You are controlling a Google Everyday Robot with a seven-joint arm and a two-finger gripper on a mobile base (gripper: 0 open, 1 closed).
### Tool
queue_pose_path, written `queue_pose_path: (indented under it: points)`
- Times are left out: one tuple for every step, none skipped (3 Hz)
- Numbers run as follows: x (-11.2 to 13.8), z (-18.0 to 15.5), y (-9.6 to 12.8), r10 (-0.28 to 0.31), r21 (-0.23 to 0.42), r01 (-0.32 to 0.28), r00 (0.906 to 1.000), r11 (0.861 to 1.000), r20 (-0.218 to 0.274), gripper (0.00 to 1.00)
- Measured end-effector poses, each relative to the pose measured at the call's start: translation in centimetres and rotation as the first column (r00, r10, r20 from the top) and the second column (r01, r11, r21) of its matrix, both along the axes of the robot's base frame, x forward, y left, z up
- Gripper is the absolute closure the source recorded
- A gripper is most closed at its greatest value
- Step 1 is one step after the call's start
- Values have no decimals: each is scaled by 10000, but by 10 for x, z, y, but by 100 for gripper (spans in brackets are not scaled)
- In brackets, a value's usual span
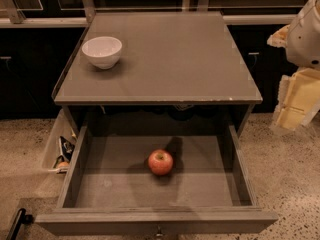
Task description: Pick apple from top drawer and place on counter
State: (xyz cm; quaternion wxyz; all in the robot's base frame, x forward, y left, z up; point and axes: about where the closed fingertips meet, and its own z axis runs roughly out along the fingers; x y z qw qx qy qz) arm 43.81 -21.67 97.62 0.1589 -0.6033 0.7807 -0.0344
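Note:
The apple (pixel 160 162) is small, round and red and lies on the bare bottom of the open top drawer (pixel 80 159), near its middle. The drawer is pulled out toward the camera, and its front knob (pixel 159 232) shows at the bottom edge. The counter (pixel 170 59) is the flat grey-brown cabinet top above the drawer, with small chips near its front right corner. My gripper (pixel 296 101) hangs at the far right edge of the view, off the cabinet's right side, above the floor and well away from the apple. It holds nothing that I can see.
A white bowl (pixel 102 51) stands on the counter's back left part. A small bin with packets (pixel 62 151) sits left of the drawer. A black handle (pixel 17 221) lies at the lower left. Speckled floor (pixel 290 184) surrounds the cabinet; dark cabinets stand behind.

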Motion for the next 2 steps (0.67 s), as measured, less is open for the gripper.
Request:
queue_pose_path:
  points:
    - [0, 0, 0, 0, 0, 0, 10000, 10000, 0, 0]
    - [-2, -9, 3, 29, 99, -29, 10000, 9999, -35, 0]
